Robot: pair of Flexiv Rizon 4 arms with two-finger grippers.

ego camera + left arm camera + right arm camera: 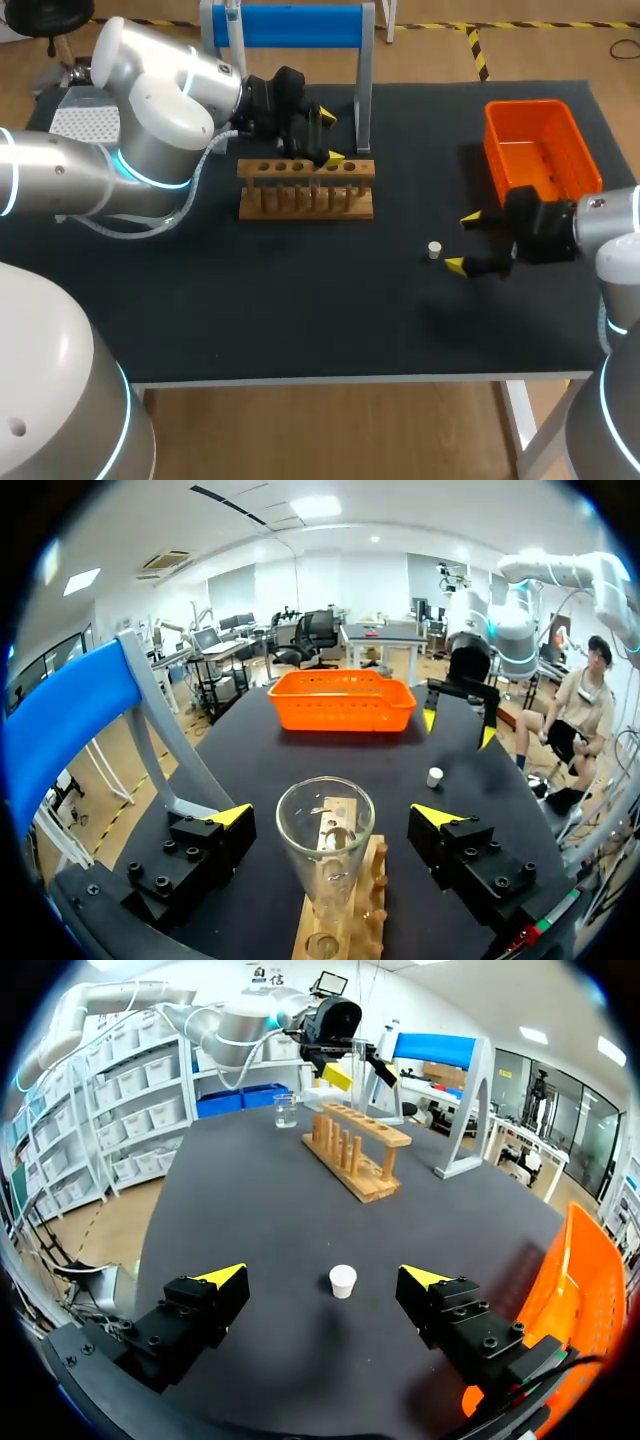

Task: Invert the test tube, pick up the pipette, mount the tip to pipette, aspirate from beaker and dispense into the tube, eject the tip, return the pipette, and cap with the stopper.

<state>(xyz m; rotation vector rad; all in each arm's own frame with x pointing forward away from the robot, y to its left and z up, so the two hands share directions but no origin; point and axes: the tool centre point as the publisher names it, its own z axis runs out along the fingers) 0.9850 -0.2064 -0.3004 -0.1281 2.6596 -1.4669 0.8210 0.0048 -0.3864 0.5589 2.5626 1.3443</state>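
On table (300, 310): one stopper (434, 250) (one tube (324, 855))

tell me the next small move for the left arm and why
Probably shut the left jaws on the tube. It stands mouth-up in the rack, directly between the jaws, which are open with a gap to the glass on each side, so nothing is gripped yet.

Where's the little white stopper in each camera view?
Head view: stopper on the table, just ahead of the right gripper.
Left wrist view: stopper beyond the wooden rack, short of the orange basket.
Right wrist view: stopper between the right gripper's yellow tips, untouched.
Shared landmark: the orange basket.
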